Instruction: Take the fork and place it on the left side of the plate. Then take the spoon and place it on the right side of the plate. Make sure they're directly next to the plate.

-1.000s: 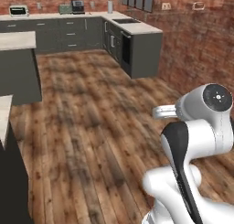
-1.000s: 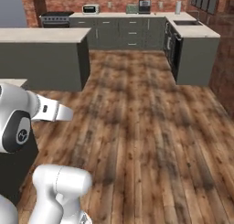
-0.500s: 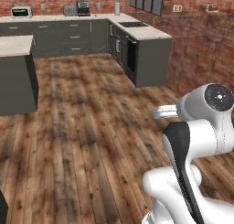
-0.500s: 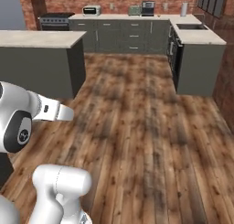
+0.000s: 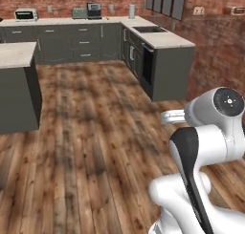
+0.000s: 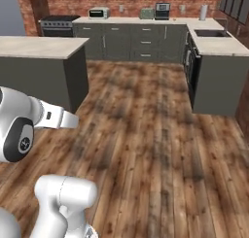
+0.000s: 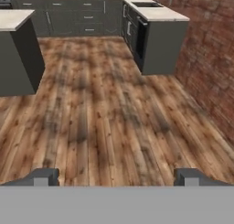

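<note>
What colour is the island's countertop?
Pale beige, over dark grey sides; the island countertop shows best in the right base view.

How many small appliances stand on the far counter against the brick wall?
3: a white microwave at the left, then a pale green toaster and a dark coffee machine side by side. Others may be hidden.

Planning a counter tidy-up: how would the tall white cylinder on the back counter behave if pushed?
The white cylinder stands upright and is taller than it is wide, so a push near its top would probably tip it. Its round side suggests it might then roll along the counter. It is too small and blurred to judge weight or stiffness.
</note>
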Available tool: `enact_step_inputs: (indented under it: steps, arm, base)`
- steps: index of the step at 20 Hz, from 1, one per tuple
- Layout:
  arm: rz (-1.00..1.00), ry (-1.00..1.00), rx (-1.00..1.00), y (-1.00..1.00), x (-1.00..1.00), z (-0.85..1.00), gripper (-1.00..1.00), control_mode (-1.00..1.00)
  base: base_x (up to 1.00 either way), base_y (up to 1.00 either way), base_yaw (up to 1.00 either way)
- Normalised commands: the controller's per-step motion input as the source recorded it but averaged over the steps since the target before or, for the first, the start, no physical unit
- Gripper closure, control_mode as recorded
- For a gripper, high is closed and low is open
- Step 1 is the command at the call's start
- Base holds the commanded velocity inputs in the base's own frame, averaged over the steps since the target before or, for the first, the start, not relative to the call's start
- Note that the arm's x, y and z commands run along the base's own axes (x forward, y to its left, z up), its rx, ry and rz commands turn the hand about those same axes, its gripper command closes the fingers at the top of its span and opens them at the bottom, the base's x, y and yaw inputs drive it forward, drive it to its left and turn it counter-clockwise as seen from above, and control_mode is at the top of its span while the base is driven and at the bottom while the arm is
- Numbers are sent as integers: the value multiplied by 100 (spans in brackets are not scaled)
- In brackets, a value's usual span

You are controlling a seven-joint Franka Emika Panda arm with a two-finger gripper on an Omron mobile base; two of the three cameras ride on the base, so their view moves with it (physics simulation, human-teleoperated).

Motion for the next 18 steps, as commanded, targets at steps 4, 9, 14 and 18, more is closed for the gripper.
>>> enact_step_inputs:
  steps: [4, 9, 14, 18]
  arm:
    - [0, 0, 0, 0, 0, 0, -100, 100]
    - [0, 0, 0, 0, 0, 0, -100, 100]
    - [0, 0, 0, 0, 0, 0, -100, 100]
    - [0, 0, 0, 0, 0, 0, -100, 100]
  base:
    - [100, -23, 6]
    - [100, -22, 6]
    - [100, -24, 3]
    - [100, -29, 0]
